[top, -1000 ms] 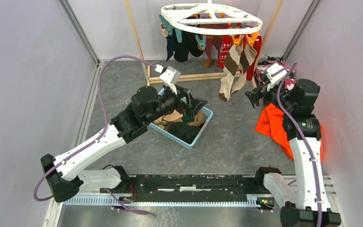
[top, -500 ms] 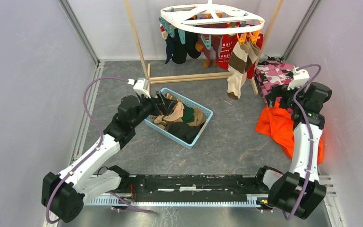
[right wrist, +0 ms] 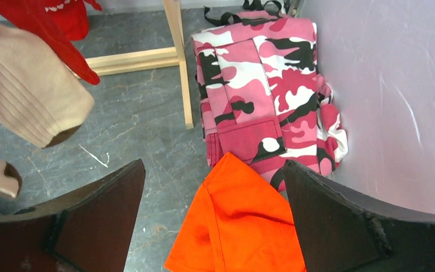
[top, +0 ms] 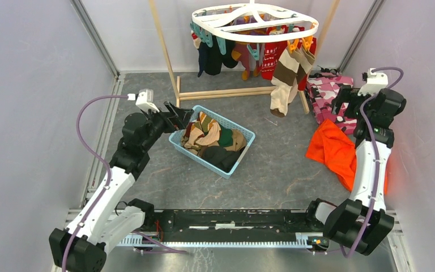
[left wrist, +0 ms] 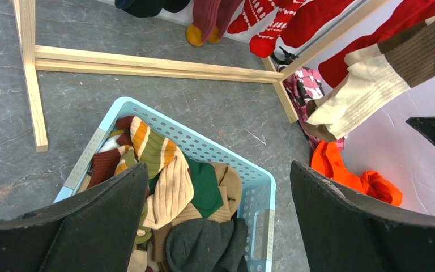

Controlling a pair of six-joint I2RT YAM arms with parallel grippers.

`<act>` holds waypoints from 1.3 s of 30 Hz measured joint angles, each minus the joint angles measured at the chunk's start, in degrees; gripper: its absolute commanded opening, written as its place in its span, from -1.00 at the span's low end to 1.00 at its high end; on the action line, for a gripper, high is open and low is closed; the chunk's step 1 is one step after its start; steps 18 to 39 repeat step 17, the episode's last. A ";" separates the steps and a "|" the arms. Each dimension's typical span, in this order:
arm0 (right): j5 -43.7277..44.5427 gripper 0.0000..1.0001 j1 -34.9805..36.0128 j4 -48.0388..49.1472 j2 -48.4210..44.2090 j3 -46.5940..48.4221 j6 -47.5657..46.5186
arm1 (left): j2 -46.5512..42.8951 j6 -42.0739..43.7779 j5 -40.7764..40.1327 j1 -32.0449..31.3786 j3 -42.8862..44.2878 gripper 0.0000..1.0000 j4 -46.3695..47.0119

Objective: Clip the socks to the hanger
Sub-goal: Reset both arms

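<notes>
The left hand [top: 177, 115] hung spread wide and empty over the left rim of the blue basket [top: 239, 160]. Open worktop [top: 272, 175] lay between it and the left wall. The right hand [top: 342, 101], jaws also wide apart and holding nothing, sat close to the right wall, above the pink camouflage garment [top: 324, 90] and beside the orange cloth [top: 333, 148]. Between the basket and the orange cloth the dark grey marbled surface lay bare. Loose socks [top: 209, 135] filled the basket. Beige-brown striped socks [top: 283, 76] and others hung clipped from the white hanger [top: 312, 24] at the back, above the wooden rack [top: 226, 92] and its floor bar. Pale panels closed in three sides.
</notes>
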 measured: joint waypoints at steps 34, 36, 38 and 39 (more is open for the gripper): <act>0.42 0.96 0.00 -5.60 2.19 8.20 -1.20 | -3.69 3.15 1.20 0.09 7.08 1.00 -11.89; 0.42 0.96 0.00 -5.60 2.19 8.20 -1.20 | -3.69 3.15 1.20 0.09 7.08 1.00 -11.89; 0.42 0.96 0.00 -5.60 2.19 8.20 -1.20 | -3.69 3.15 1.20 0.09 7.08 1.00 -11.89; 0.42 0.96 0.00 -5.60 2.19 8.20 -1.20 | -3.69 3.15 1.20 0.09 7.08 1.00 -11.89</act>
